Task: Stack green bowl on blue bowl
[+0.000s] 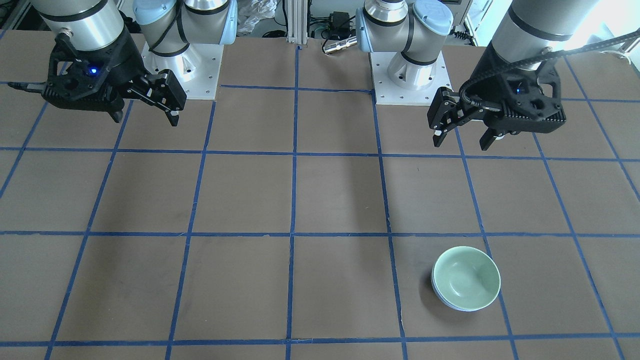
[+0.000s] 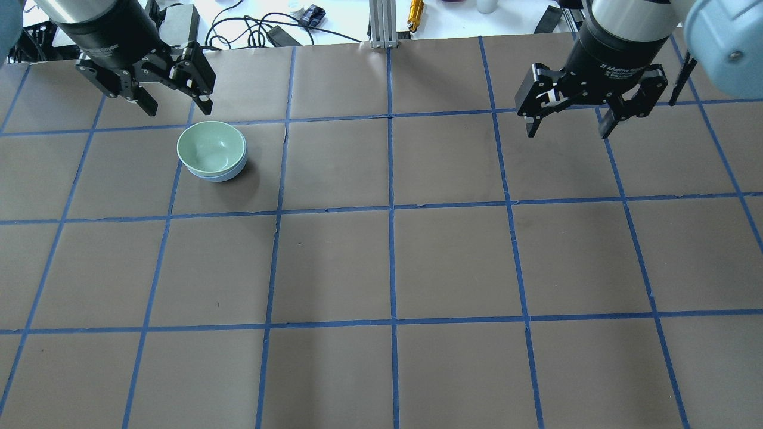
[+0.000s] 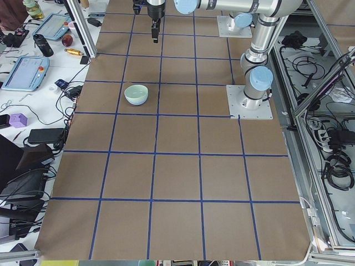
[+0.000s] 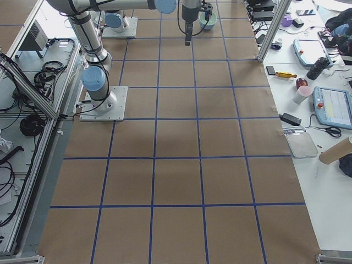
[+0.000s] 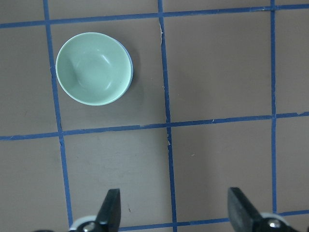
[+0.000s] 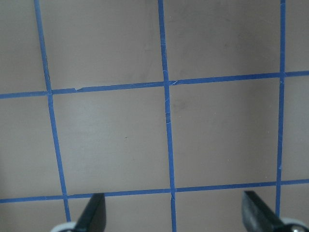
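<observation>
The green bowl (image 1: 465, 280) sits nested inside the blue bowl (image 1: 452, 304), of which only a thin rim shows beneath it. The stack stands upright on the table on my left side, seen in the overhead view (image 2: 211, 148) and the left wrist view (image 5: 91, 67). My left gripper (image 2: 177, 110) is open and empty, raised above the table on my side of the stack and apart from it. My right gripper (image 2: 567, 132) is open and empty, raised over the far right of the table with only bare table below it (image 6: 171, 217).
The brown table (image 2: 393, 262) is marked with a blue tape grid. The two arm bases (image 1: 410, 75) stand at the robot's edge. Cables, tablets and small tools (image 3: 33, 72) lie beyond the operators' edge of the table.
</observation>
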`<state>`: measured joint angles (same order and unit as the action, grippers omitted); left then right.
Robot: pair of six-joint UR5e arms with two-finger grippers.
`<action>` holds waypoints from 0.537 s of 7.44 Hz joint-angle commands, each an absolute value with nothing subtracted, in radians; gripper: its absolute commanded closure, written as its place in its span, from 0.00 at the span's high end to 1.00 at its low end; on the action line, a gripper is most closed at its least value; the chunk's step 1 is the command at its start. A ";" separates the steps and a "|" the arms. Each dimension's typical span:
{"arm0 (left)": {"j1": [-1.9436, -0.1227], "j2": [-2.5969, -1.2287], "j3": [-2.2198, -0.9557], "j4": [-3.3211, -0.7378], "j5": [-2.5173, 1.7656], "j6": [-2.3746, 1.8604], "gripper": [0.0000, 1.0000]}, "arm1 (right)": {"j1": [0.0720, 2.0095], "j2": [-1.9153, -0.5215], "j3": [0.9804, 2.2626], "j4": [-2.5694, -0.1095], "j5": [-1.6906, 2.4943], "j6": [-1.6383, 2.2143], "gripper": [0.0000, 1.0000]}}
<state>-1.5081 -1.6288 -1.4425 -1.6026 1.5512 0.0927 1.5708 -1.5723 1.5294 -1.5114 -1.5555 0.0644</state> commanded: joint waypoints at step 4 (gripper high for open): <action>-1.538 -1.631 -1.462 -1.579 1.562 -0.015 1.00 | 1.571 -1.572 1.529 -1.512 -1.555 0.064 1.00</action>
